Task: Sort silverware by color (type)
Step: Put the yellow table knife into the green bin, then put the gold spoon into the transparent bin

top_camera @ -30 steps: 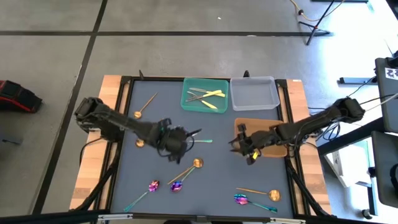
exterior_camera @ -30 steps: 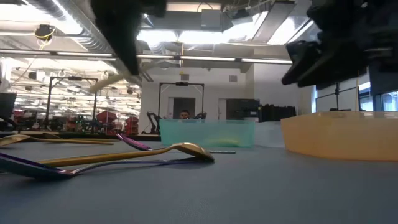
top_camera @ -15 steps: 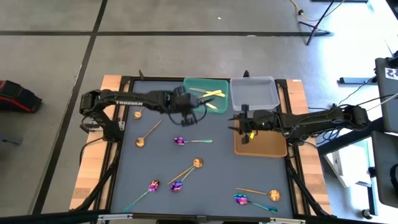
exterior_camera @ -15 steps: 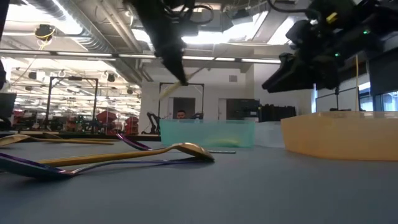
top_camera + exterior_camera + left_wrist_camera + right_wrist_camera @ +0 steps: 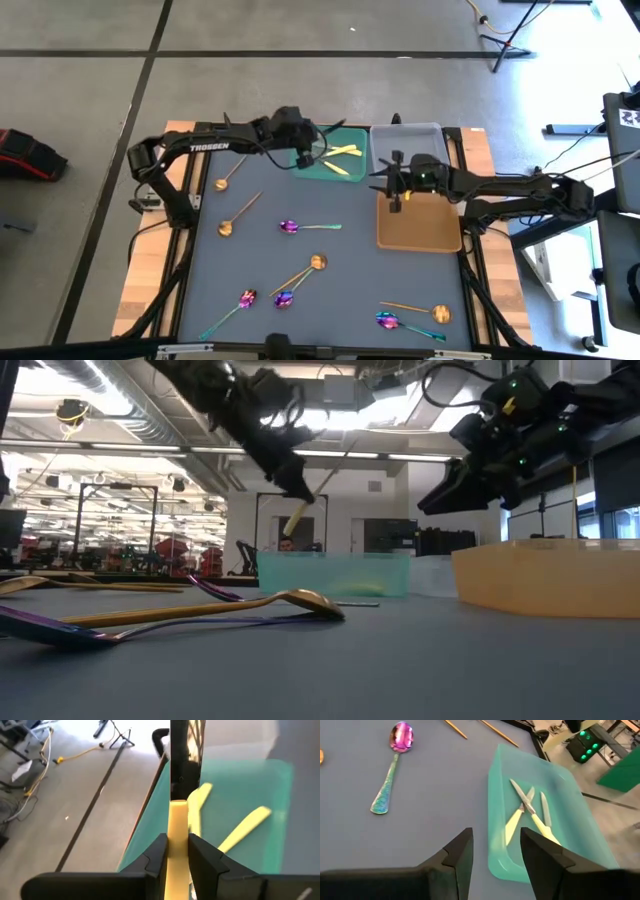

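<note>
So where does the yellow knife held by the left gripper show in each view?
High view: hidden under the left gripper, above the green tray.
Low view: yellow knife hanging from that gripper, above the tray.
Left wrist view: bottom centre, between the fingers.
Right wrist view: top right edge, above the green tray.
Shared landmark: green tray.

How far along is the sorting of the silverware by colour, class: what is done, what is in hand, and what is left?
Done: several pale yellow knives lie in the green tray.
In hand: the left gripper, above that tray, is shut on another yellow knife. The right gripper is open and empty near the orange tray.
Left: copper-gold spoons and iridescent purple spoons lie on the table; the orange and clear trays look empty.
</note>
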You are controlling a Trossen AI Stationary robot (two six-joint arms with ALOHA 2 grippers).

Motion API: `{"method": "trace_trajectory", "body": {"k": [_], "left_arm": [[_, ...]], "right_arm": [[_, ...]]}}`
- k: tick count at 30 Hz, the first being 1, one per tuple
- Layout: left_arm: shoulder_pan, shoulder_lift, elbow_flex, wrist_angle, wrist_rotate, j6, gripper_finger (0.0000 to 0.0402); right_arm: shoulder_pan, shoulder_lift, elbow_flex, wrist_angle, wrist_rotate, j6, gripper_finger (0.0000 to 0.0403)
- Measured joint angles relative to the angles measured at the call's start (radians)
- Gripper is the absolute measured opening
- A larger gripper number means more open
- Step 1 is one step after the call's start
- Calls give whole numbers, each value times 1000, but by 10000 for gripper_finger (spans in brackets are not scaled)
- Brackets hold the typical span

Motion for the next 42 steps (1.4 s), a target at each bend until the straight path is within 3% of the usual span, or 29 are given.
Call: {"method": "trace_trajectory", "body": {"k": [8,16,25,32,42], "left_arm": [[65,31,-79,19,89,0,59],[41,93,-83,40,90,-15,63],[31,83,-81,26,81,-30,130],[-47,-5,28,-258,0,-119,145],[-164,-75,114,-838,-10,-527,145]], "right_arm": [[-85,0,0,-2,-89,-22,152],[-117,1,0,-5,-136,-22,152],[-117,7,0,-5,-137,-21,152],[-117,7,0,-6,-136,-8,152],[-116,8,0,-10,-136,42,152]]}}
